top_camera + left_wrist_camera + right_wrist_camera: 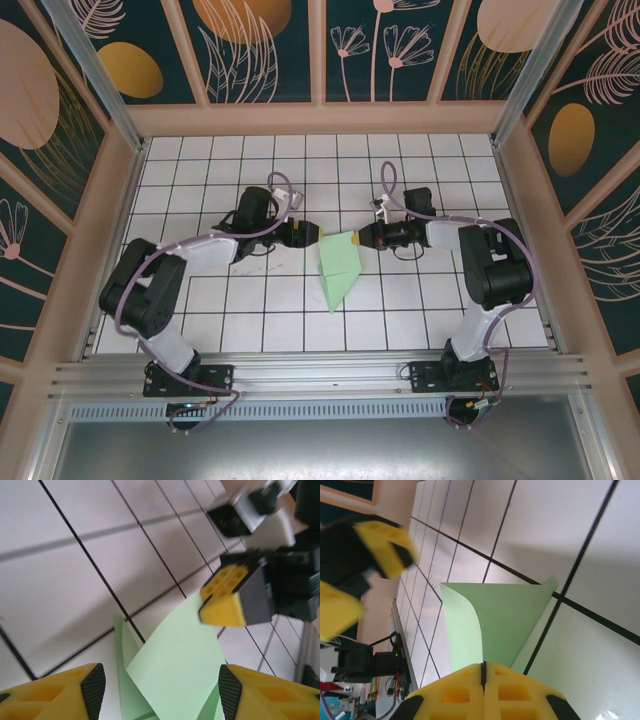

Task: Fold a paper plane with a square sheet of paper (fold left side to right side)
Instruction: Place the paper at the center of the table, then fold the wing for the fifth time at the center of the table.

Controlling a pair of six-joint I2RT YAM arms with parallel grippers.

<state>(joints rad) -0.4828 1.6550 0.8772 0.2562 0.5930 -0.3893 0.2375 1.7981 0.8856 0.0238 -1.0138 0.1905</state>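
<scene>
White tiled table [250, 310], black grid lines, folded mint-green paper [337, 268] on it, between left gripper [314, 236] and right gripper [362, 238], one flap lifted.

A: What encloses the space?
B: Walls [260, 60] of dark teal panels printed with orange ovals and pale line-drawn flowers, set in a light wooden frame [320, 118] — at the back and on both sides.
A: And below?
B: A white tabletop [200, 160] ruled into squares by thin dark lines, evenly lit. An aluminium rail [320, 372] runs along the near edge — a grey metal sheet [320, 450] lies beyond it.
</scene>
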